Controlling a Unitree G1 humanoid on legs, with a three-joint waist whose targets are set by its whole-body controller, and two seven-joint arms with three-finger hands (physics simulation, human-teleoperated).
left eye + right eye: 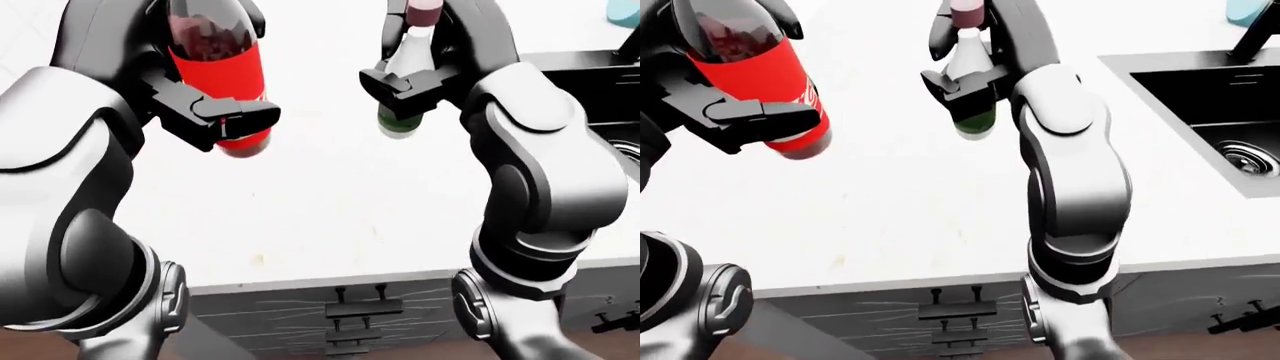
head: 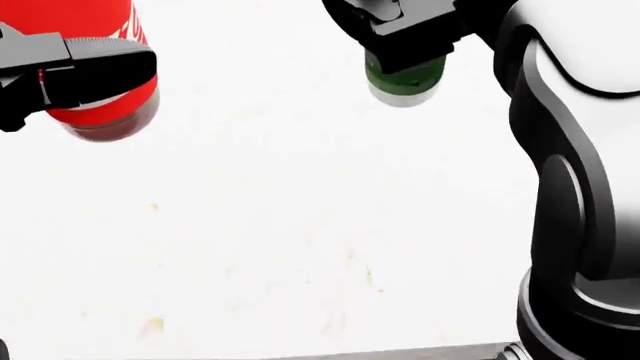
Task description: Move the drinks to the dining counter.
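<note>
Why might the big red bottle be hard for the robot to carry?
The red bottle looks empty, so it is probably light for its size. But its sides look smooth and round, so it might slip in the left robot hand. It is tall and narrow, so it could tip if set down crooked on the white counter.

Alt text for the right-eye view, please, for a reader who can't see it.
The robot holds two drinks above a white counter: a red-labelled cola bottle in its left hand and a green-labelled clear bottle in its right hand. A black sink sits at right, grey drawers below.
</note>
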